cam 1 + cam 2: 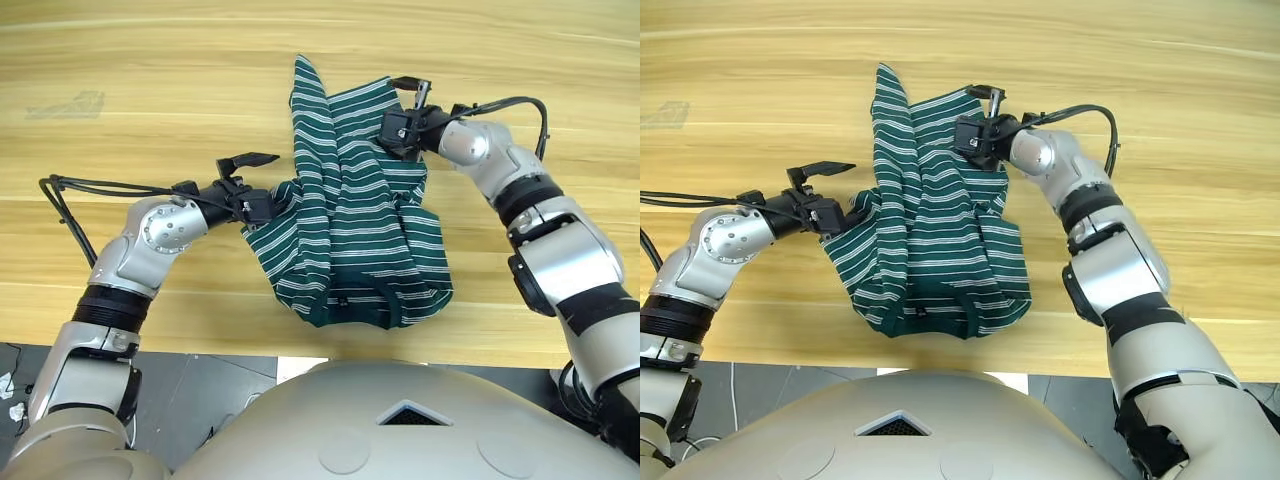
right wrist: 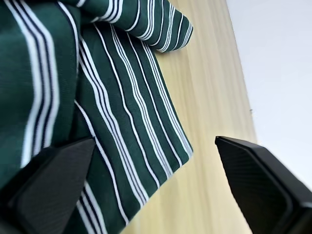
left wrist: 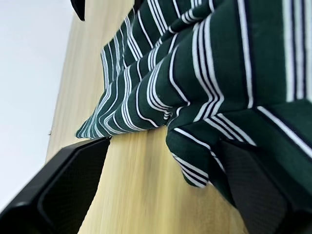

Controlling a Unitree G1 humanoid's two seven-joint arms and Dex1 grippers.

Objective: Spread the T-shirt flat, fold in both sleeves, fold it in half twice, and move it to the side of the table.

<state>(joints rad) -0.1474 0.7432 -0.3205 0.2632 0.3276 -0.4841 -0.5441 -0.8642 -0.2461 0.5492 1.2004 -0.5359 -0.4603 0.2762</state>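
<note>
A dark green T-shirt with white stripes (image 1: 350,220) lies crumpled and bunched lengthwise on the wooden table (image 1: 140,70). My left gripper (image 1: 268,182) is at the shirt's left edge, open, with a fold of cloth (image 3: 204,73) between its widely spread fingers (image 3: 63,190). My right gripper (image 1: 408,112) is at the shirt's far right corner, also open. The striped hem (image 2: 126,112) lies between its fingers (image 2: 263,180) and is not pinched.
Bare wood stretches to the far side and to the left and right of the shirt. The table's near edge (image 1: 200,352) runs just below the shirt's collar end, with dark floor (image 1: 190,390) beyond it.
</note>
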